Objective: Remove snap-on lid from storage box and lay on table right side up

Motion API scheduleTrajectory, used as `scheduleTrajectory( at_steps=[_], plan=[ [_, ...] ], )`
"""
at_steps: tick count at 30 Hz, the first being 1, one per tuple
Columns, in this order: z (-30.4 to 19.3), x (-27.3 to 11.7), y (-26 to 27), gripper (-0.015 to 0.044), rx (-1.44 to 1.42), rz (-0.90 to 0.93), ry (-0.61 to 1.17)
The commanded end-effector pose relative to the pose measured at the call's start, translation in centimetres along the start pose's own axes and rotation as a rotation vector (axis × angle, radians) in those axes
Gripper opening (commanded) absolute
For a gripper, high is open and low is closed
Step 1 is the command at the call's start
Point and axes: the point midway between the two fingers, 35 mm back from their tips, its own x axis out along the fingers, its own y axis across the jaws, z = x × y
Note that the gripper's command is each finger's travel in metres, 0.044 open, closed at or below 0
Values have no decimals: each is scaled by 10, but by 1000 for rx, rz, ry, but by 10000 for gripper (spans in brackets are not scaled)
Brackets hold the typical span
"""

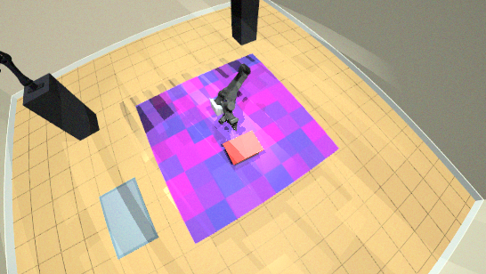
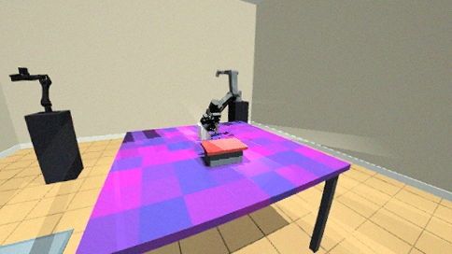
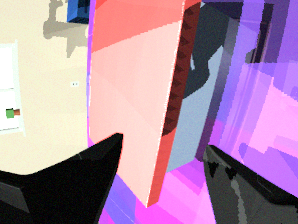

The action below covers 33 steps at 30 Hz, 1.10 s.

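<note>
The red lid (image 1: pixel 245 148) (image 2: pixel 224 146) (image 3: pixel 131 90) sits flat on top of the grey storage box (image 2: pixel 225 160) (image 3: pixel 192 136), its rim overhanging the walls. The box stands on the purple and pink patchwork table (image 1: pixel 184 178) (image 2: pixel 164 216). My gripper (image 1: pixel 234 127) (image 2: pixel 215 132) (image 3: pixel 164 145) is partly open with nothing held. It is just behind the box, on the arm's side. In the wrist view one fingertip overlaps the lid's top and the other lies past the box wall, with the lid's near corner and rim between them. Whether the fingertips touch the lid cannot be told.
A white block (image 1: pixel 215 107) (image 2: pixel 204 131) stands at the arm's foot, behind and to the left of the box. Black pedestals (image 1: pixel 60 107) (image 2: pixel 55 146) stand off the table, each with another arm. A blue crate (image 3: pixel 78 11) shows beyond the lid in the wrist view.
</note>
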Motion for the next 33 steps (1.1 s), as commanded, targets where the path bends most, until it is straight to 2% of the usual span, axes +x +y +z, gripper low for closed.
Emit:
scheduleTrajectory(
  at_steps=[1, 33],
  plan=[
    [2, 6, -2, 235, 9, -3, -6],
    [1, 57, -2, 235, 8, -2, -4]
  ],
)
